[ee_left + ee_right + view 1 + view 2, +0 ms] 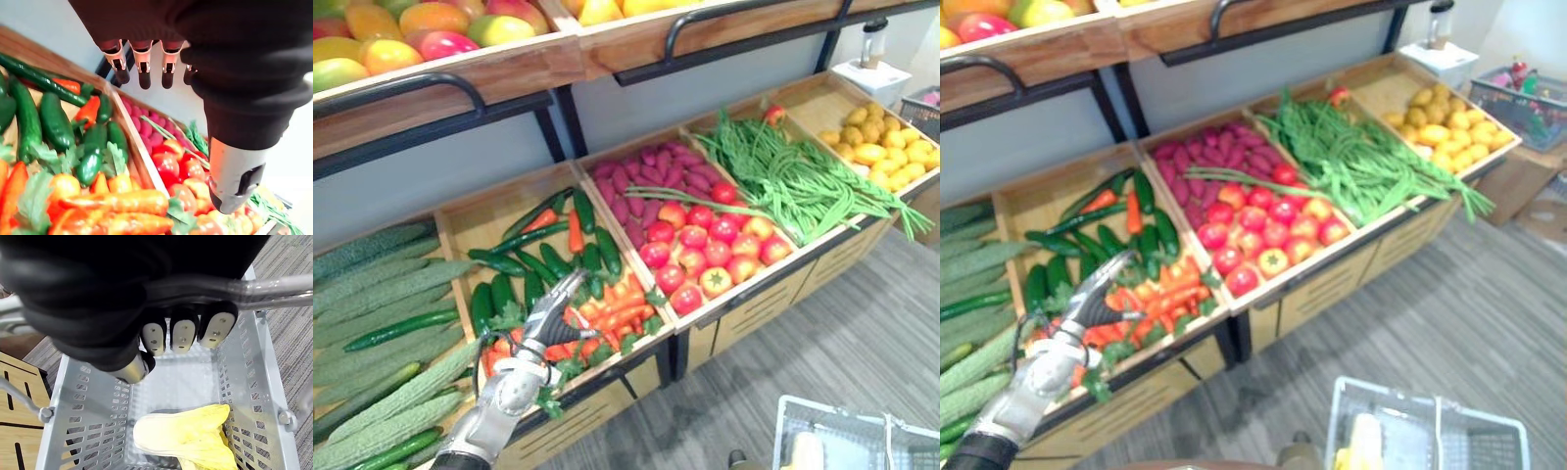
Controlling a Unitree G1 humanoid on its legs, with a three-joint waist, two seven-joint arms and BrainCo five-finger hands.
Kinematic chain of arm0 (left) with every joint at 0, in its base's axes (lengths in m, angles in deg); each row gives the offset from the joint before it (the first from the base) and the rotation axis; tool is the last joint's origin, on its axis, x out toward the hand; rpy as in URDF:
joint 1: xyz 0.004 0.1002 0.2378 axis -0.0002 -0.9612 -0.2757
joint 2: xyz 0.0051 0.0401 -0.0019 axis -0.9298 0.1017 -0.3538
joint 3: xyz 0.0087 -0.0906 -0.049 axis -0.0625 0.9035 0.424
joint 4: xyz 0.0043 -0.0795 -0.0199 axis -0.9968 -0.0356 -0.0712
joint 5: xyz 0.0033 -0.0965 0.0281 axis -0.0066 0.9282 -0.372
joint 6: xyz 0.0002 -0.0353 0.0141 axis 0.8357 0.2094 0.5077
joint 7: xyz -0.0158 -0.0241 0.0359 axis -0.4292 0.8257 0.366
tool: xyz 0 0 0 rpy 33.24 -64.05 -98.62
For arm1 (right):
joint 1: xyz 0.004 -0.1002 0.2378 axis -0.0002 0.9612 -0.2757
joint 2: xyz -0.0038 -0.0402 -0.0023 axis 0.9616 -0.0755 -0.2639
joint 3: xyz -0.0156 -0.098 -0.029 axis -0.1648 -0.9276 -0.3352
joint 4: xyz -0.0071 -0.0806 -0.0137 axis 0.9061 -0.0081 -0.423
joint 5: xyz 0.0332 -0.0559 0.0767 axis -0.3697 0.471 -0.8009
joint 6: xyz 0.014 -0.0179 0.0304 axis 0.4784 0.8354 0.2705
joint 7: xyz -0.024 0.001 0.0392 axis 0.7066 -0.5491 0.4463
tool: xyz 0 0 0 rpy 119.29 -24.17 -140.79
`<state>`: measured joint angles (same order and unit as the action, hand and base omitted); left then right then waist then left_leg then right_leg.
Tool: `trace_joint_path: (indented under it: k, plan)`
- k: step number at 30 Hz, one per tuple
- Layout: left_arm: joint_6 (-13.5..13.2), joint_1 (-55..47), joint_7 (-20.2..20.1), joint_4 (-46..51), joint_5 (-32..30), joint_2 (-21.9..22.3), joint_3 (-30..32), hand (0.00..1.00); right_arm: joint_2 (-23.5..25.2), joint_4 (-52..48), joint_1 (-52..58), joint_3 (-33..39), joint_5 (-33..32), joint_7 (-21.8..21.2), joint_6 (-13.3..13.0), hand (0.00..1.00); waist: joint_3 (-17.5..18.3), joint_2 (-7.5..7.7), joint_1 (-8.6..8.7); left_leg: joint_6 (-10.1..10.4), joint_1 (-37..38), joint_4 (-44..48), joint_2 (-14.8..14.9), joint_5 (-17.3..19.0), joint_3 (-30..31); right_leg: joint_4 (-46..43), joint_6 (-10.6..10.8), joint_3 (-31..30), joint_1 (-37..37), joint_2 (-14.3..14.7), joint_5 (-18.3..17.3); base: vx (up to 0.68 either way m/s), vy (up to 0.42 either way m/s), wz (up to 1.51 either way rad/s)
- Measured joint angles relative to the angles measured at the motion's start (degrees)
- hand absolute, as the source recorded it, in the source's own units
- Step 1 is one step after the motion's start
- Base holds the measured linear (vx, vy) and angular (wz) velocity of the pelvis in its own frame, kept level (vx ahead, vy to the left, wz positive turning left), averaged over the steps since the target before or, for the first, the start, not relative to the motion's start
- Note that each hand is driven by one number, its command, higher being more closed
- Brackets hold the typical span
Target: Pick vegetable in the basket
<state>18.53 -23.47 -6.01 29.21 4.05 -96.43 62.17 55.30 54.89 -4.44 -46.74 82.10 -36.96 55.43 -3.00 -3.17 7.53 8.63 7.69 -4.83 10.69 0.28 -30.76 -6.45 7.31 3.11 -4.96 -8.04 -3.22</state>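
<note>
L hand (pixel 553 315) is held open over carrots (pixel 617 299); basket handle (pixel 279 284) is gripped by R hand (pixel 183 333). Carrots are packed tight, so one could be knocked out.

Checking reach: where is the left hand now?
Lower left of the left eye view: the left hand, fingers straight, is over the carrots, just left of the tomatoes.

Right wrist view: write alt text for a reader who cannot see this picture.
The robot's right hand curls round the metal handle of a silver perforated basket, seen from above. A pale yellow leafy vegetable lies in the basket's bottom, with grey carpet beside it.
</note>
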Motion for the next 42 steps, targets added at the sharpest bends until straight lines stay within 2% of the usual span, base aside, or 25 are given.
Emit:
trace_joint_path:
  k: [8, 18, 27, 40, 42]
  plan:
    - [0.3, 3.3, -1.0, -7.3, 1.9, 0.6, -2.3, 0.00, -0.2, -3.3, 0.1, -3.8, 1.0, 0.1, 0.0, 1.00, -0.2, -0.15, 0.14, 0.2, 0.5, 0.0, 0.0, 0.2, -1.8, -0.7, 0.1, -1.6, -1.0, 0.3, 0.0, 0.00, -0.009, -0.11]
    - [3.6, 6.6, 0.2, -14.4, 0.8, 3.0, -2.8, 0.00, -0.2, -4.0, -0.3, -4.2, 1.1, 0.1, 0.0, 1.00, -0.6, -0.17, -0.01, 0.2, 0.4, -0.2, -0.1, 0.2, -2.7, -0.7, 0.2, -2.1, -1.6, 0.3, 0.2, 0.00, -0.010, -0.03]
    - [5.1, 10.8, 1.3, -16.9, 0.7, 4.8, -2.7, 0.00, 0.2, -6.3, -0.6, -6.9, 1.1, 1.1, 0.0, 1.00, -2.6, -0.24, -0.10, 0.3, -0.8, -0.1, -0.1, 0.2, -4.5, -0.5, 0.2, -3.4, -3.8, 0.6, 1.1, -0.01, -0.019, -0.09]
    - [5.3, 15.8, 2.4, -19.5, -3.8, 5.9, -6.4, 0.00, 0.3, -8.1, -1.2, -8.5, 1.1, 1.5, 0.0, 1.00, -3.5, -0.60, 0.08, 0.3, -2.0, -0.2, 0.1, 0.2, -6.2, -0.6, 0.5, -4.4, -6.0, 0.6, 1.5, 0.01, -0.008, -0.05]
    - [6.0, 16.7, 2.7, -21.4, -5.2, 5.9, -6.5, 0.00, 0.3, -8.4, -1.3, -8.5, 1.0, 1.6, 0.0, 1.00, -3.7, -0.68, 0.09, 0.3, -1.8, -0.2, 0.1, 0.2, -6.4, -0.6, 0.5, -4.9, -6.0, 0.6, 1.6, 0.01, -0.014, -0.12]
